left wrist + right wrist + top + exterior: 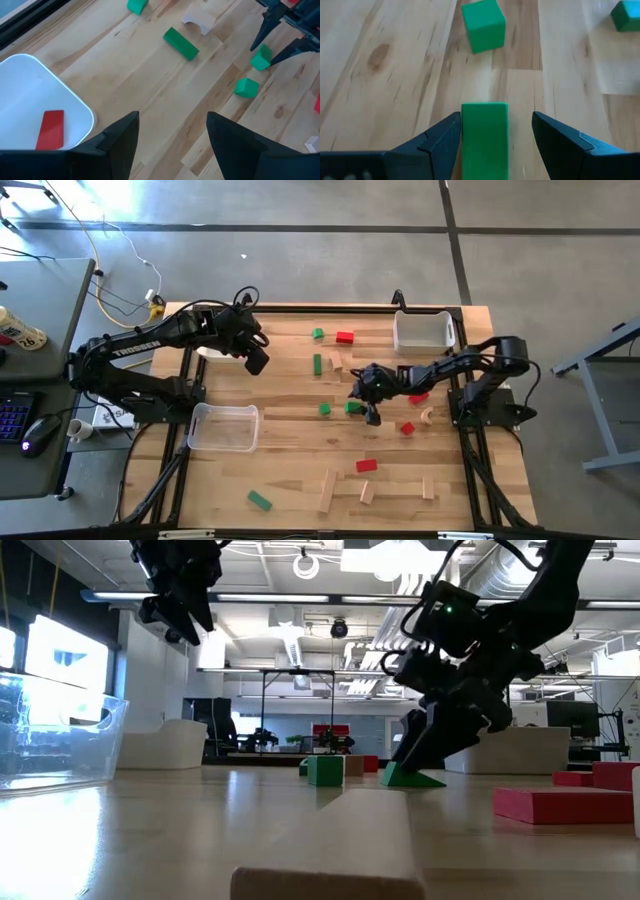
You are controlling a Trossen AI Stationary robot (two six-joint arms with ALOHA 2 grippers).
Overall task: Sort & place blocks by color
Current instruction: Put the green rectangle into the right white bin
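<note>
Red, green and plain wood blocks lie scattered on the table (300, 450). My right gripper (366, 408) is low over a green block (352, 408), open. In the right wrist view its fingers stand on either side of that block (485, 135), and a green cube (482, 25) lies just beyond. In the low view the gripper (418, 755) reaches down to the block (412, 778). My left gripper (256, 361) hangs open, well above the table, beside a white bin (30, 95). One red block (50, 130) lies flat in that bin. My right gripper comes at the green block from above with a finger on each side. One finger (451, 131) stands right beside the block's side (465, 131), and I cannot tell whether it touches. The other finger is clearly apart from the block, which lies on the table.
A clear bin (222, 427) stands near the table's left edge and another bin (422, 330) at the far right. A green bar (317, 364) lies toward the far side. Red blocks (407, 428) and wood bars (327, 490) lie toward the near side.
</note>
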